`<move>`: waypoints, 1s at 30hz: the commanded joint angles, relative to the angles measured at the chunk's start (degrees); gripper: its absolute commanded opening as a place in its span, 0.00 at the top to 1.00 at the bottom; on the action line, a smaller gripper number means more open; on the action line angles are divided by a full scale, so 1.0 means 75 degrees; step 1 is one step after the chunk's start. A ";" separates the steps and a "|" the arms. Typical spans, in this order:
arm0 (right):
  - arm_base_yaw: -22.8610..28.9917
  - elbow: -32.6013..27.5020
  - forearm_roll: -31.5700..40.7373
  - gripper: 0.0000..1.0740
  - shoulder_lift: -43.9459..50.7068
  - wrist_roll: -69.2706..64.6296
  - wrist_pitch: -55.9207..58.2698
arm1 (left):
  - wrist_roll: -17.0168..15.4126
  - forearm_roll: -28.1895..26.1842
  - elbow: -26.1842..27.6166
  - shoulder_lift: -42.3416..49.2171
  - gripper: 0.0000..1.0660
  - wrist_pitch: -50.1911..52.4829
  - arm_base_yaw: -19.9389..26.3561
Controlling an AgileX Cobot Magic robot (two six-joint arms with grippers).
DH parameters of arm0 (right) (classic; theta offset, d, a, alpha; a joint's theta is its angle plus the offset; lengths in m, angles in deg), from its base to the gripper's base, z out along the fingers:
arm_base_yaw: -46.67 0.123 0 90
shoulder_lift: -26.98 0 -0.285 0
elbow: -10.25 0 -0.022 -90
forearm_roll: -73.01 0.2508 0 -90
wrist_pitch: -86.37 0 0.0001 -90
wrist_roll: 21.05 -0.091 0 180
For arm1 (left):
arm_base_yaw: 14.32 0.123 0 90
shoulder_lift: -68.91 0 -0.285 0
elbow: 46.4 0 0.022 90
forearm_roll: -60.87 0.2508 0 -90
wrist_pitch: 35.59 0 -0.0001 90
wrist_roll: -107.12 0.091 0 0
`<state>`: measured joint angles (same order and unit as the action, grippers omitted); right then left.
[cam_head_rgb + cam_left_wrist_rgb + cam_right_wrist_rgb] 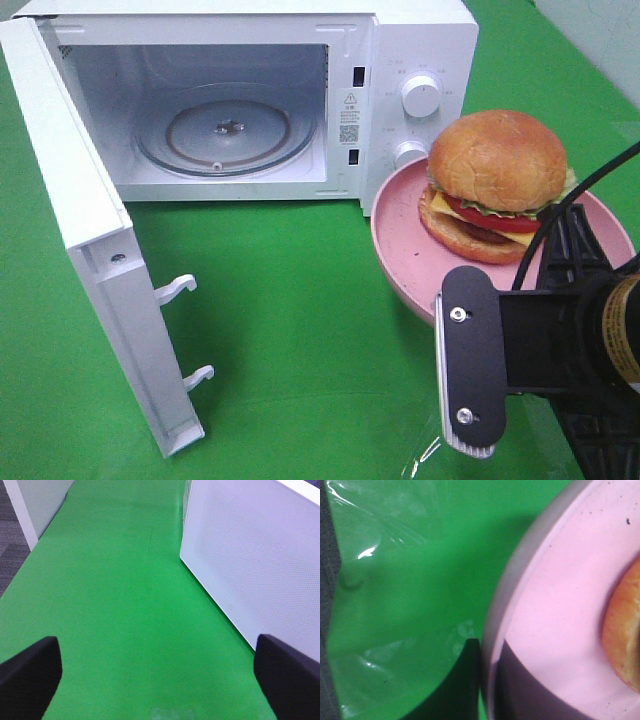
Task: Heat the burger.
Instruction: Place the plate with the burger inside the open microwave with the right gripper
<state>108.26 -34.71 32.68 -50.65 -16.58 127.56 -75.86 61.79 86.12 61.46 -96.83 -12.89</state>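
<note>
Burger (497, 185) on pink plate (400, 255), rim clamped by right fingers (470, 350), near right edge of bench (290, 310); open microwave (230, 130) lies leftward; left fingers (30, 675) spread, empty.

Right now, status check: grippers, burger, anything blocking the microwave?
Left gripper open over green cloth, beside the microwave door. Right gripper shut on pink plate rim. Burger on plate, outside microwave. Door open, turntable bare, path clear.

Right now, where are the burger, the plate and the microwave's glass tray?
burger (497, 160), high view, top of bun.
plate (400, 245), high view, bare left side.
glass tray (228, 128), high view, its centre.
</note>
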 commanded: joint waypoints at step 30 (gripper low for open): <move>-0.1520 -0.0008 0.1681 1.00 0.0053 0.6585 -0.1711 | 0.0000 -0.0008 -0.0015 0.0107 0.10 0.0000 0.0015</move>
<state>98.75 -34.88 44.48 -50.65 26.50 117.77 -75.86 61.79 86.12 61.46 -96.83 -12.89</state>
